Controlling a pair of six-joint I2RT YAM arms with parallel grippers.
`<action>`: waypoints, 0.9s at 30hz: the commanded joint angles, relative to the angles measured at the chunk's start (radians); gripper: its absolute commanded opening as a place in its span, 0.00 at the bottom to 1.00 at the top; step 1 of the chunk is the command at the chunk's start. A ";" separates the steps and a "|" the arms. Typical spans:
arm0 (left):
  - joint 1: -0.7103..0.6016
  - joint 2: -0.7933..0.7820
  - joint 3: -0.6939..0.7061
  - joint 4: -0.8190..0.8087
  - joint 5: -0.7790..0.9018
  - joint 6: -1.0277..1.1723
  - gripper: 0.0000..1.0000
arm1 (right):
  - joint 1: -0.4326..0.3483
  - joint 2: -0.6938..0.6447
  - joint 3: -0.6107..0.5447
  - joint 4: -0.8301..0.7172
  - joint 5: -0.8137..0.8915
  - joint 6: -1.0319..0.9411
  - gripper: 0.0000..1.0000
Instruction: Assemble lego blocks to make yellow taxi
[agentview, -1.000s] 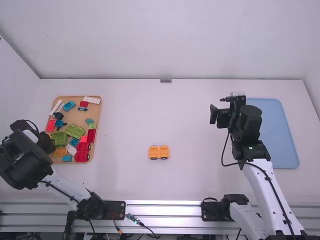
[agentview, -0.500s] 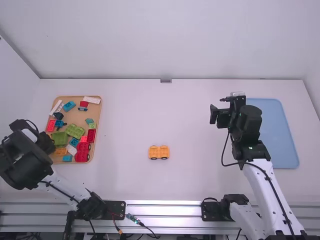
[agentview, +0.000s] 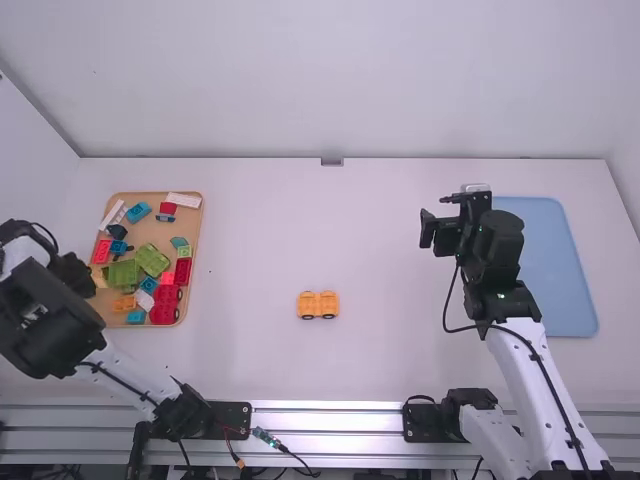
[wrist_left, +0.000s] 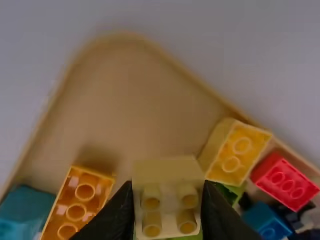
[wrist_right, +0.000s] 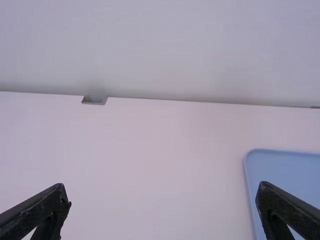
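Near left gripper (agentview: 75, 272): orange block (wrist_left: 85, 192), yellow block (wrist_left: 237, 155), tray (agentview: 198, 218).

1. Table (agentview: 380, 350), twelve at its far edge: first tray (agentview: 158, 235) at nine o'clock, second tray (agentview: 560, 260) at three.
2. Between them, well apart from both — car base (agentview: 318, 305), near the table's middle, toward six.
3. In the first tray — blocks (agentview: 150, 261).

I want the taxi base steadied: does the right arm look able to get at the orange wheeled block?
Probably yes: the right gripper is open and empty, nothing stands between it and the orange wheeled block, and the left gripper is well aside, over the tan tray.
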 joint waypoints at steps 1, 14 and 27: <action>0.006 0.015 0.064 -0.058 -0.032 0.001 0.02 | 0.003 0.000 0.030 0.003 -0.003 0.003 0.99; -0.040 -0.168 -0.061 -0.052 0.077 0.064 0.02 | 0.003 0.000 0.030 0.003 -0.028 0.006 0.99; -0.473 -0.561 -0.362 0.099 -0.032 0.062 0.02 | 0.003 0.000 0.030 0.003 -0.081 0.006 0.99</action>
